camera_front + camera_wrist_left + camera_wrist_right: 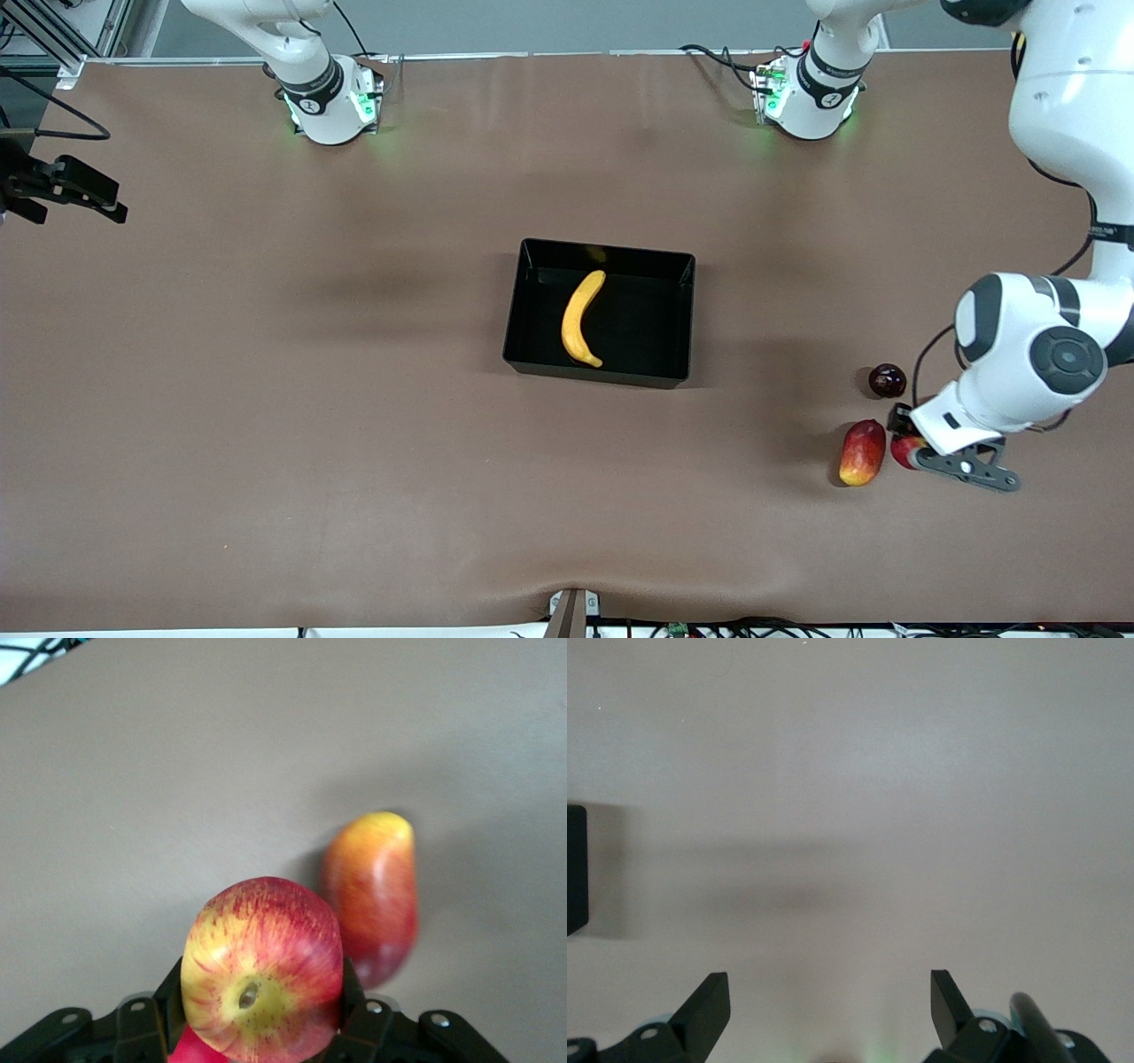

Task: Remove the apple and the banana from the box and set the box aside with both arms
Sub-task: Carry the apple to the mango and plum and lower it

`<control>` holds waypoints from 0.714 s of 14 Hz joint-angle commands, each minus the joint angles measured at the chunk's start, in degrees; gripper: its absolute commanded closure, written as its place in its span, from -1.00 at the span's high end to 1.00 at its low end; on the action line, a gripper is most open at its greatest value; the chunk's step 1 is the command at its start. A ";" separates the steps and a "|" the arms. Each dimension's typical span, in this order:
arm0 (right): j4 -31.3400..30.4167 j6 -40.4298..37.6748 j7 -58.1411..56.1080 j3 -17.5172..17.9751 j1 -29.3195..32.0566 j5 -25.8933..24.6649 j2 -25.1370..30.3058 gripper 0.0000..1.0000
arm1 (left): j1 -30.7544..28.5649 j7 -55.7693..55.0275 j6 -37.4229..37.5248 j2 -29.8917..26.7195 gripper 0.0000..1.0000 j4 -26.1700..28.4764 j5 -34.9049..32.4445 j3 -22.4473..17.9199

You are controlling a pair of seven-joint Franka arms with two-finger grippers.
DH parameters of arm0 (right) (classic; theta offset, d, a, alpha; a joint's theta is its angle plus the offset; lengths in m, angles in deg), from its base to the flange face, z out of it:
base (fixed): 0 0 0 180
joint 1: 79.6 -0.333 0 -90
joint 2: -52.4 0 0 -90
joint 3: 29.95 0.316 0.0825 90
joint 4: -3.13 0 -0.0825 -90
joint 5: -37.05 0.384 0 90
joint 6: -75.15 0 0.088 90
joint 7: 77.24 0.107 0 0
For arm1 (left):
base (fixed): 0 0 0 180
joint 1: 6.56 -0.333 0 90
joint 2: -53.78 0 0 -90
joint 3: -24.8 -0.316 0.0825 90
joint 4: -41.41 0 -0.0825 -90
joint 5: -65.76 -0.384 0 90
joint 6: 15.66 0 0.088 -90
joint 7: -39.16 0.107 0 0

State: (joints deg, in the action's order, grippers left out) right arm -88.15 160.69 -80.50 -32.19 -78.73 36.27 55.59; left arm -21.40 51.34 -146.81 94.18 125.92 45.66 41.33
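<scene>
Item 1, the apple (904, 450): shown at the lower right of the front view, held between the fingers of the left gripper (912, 452), which is closed about halfway on it. It is carried low over the table (266, 443), just beside an elongated red-and-yellow fruit (862, 453). In the left wrist view the apple (262, 970) fills the lower centre of the frame, stem dimple facing the camera, with the elongated fruit (372, 895) just beside it. Whether the apple already touches the table cannot be told.

Item 2, the banana (582, 319): lying inside the box (532, 301) at the centre of the front view, untouched.

Item 3, the box: at mid-table, not yet moved aside. Only a black edge (574, 870) is seen at the left border of the right wrist view.

Item 4, the right gripper (66, 190): at the left edge of the front view, over bare table, waiting. Its fingers (704, 1005) are spread fully apart and nothing is held.

Item 5, a dark round fruit (887, 380): on the table just above the elongated fruit in the front view.

Status: the apple is judged out of the box but not yet released. Banana removal and the two-armed shift of the box are judged outstanding.
</scene>
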 commanded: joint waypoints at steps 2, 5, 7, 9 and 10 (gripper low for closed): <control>0.76 -0.29 -0.78 0.75 1.50 0.86 -0.38 1.00 | -0.37 3.21 -5.33 5.91 -1.00 -4.79 -1.17 -1.76; 0.76 -0.38 -0.78 0.75 1.42 0.86 -0.38 1.00 | -0.28 2.50 -6.13 8.46 -1.00 -5.05 -1.09 -2.29; 0.85 -0.29 -0.78 0.75 1.42 0.86 -0.38 1.00 | -0.28 2.24 -6.39 9.34 -0.81 -5.40 -1.09 -2.38; 0.76 -0.38 -0.78 0.75 1.42 0.86 -0.38 1.00 | -0.37 2.33 -6.40 9.87 0.00 -5.32 -1.09 -2.47; 0.76 -0.29 -0.78 0.75 1.42 0.86 -0.38 1.00 | -0.45 2.07 -6.48 9.87 0.89 -5.40 -1.09 -2.47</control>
State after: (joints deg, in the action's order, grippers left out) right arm -88.16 160.69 -80.50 -32.19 -78.73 36.28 55.57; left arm -21.97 53.92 -153.06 103.27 122.09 45.66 39.05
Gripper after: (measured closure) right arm 0.000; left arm 0.330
